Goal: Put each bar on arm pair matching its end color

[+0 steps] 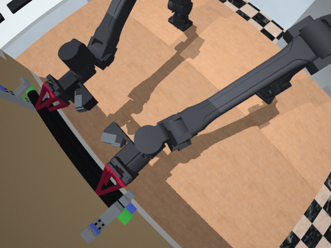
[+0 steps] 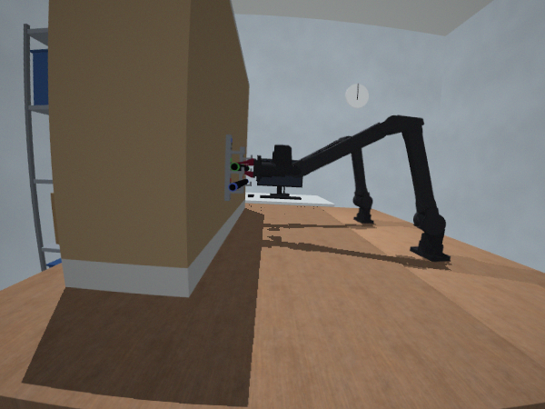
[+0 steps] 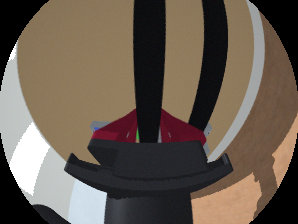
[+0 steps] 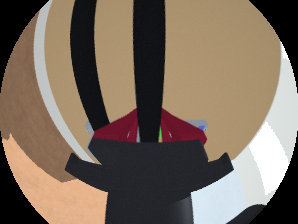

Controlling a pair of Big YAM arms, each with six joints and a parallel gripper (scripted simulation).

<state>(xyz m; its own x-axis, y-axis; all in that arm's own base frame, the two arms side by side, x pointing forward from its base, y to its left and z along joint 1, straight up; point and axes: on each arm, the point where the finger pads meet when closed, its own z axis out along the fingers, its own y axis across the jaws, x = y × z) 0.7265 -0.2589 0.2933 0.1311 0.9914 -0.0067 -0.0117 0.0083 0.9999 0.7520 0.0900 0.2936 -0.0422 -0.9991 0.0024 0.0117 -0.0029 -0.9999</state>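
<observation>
The green-ended bar [image 1: 124, 216] [image 2: 235, 166] [image 3: 149, 60] [image 4: 149, 60] runs along the wall rack [image 1: 108, 215] [image 2: 228, 177] below the top arms, around middle height. My left gripper [image 1: 100, 190] [image 2: 248, 168] is shut on it near the near end in the top view. My right gripper [image 1: 39, 107] is shut on it near the far end. The blue-ended bar [image 1: 131, 208] [image 2: 233, 186] [image 3: 216, 45] [image 4: 82, 45] lies lower on the rack. Blue labels [image 1: 95, 228] mark the top pair; a green label [image 1: 25, 98] shows lower on the far upright. The fingers hide how the held bar meets its arms.
The tan wall [image 1: 41, 179] [image 2: 213, 114] stands right behind the rack. The grey top rack arm [image 1: 127, 198] juts out beyond my left gripper. The wooden table [image 1: 234, 165] [image 2: 341, 318] lies below both arms.
</observation>
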